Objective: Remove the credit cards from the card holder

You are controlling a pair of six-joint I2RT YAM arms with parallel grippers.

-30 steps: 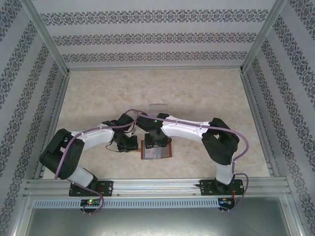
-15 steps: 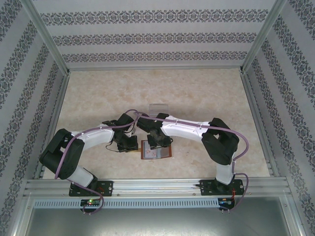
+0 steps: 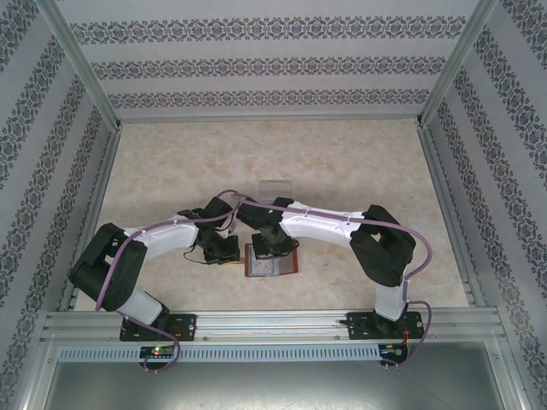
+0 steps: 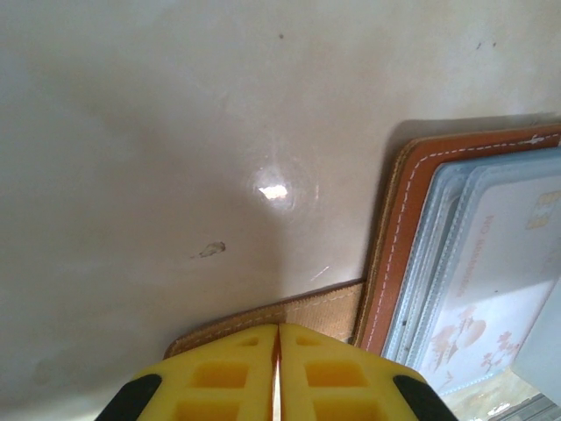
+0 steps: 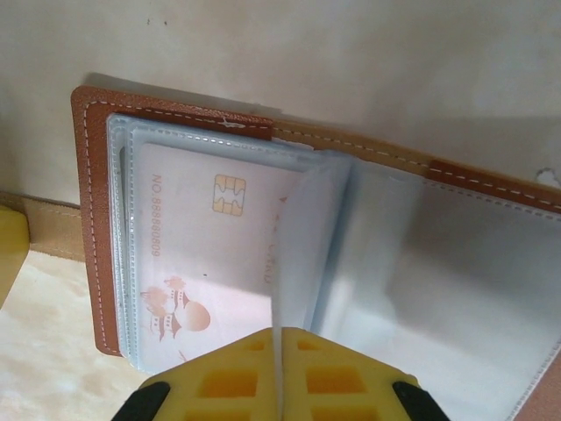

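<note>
Right gripper (image 5: 280, 331) just snapped shut over the middle of the reddish-brown leather card holder (image 5: 88, 175), apparently pinching a clear plastic sleeve leaf (image 5: 298, 237). Pale pink chip card (image 5: 202, 263) is pocketed in holder's strap-side half, none out yet. Left gripper (image 4: 279, 329) closed, at holder's brown strap tab (image 4: 302, 311).

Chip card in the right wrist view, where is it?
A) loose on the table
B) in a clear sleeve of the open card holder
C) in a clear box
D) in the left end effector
B: the chip card sits under a stitched clear sleeve inside the open card holder.
</note>
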